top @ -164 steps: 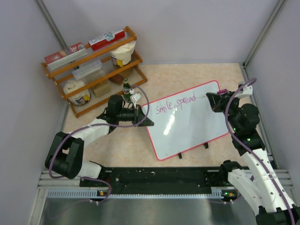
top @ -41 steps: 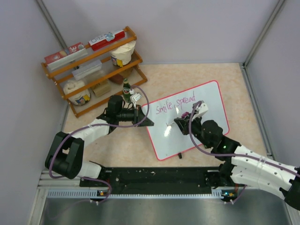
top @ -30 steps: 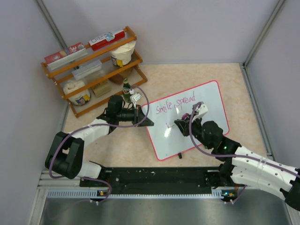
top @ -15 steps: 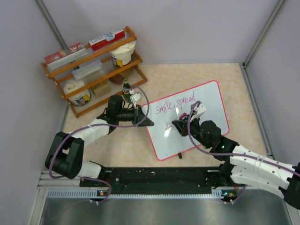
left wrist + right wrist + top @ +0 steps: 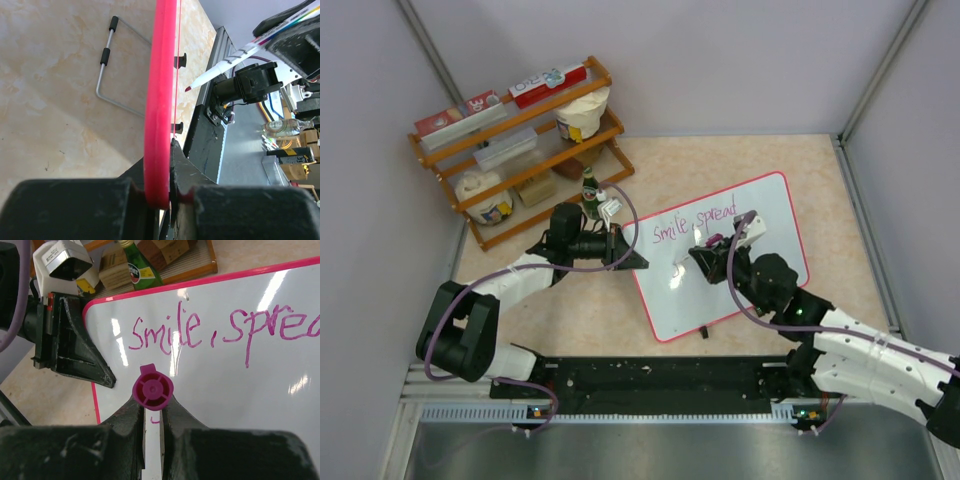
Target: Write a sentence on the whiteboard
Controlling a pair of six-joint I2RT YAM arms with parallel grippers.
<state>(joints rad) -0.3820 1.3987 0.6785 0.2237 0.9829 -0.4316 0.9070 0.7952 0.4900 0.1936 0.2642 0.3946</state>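
Note:
The whiteboard (image 5: pixel 760 240) stands tilted on the table, white with a pink frame. The sentence (image 5: pixel 695 222) reads "Smile, spread" in pink along its top; it also shows in the right wrist view (image 5: pixel 200 330). My left gripper (image 5: pixel 620 250) is shut on the board's left frame edge (image 5: pixel 160 100). My right gripper (image 5: pixel 705 258) is shut on a pink marker (image 5: pixel 153 388), tip down at the board below "Smile". A short pink stroke (image 5: pixel 155 421) shows under the marker. In the left wrist view the marker (image 5: pixel 225 62) points at the board face.
A wooden rack (image 5: pixel 520 140) with boxes, tubs and a green bottle (image 5: pixel 588 190) stands at the back left, close behind my left gripper. The board's wire stand (image 5: pixel 107 75) rests on the table behind it. Walls close in on three sides.
My right gripper has come with the marker from the board's upper right corner to below "Smile". A small pink stroke has appeared there. In the last half second it shifted slightly up and right. The left arm is still.

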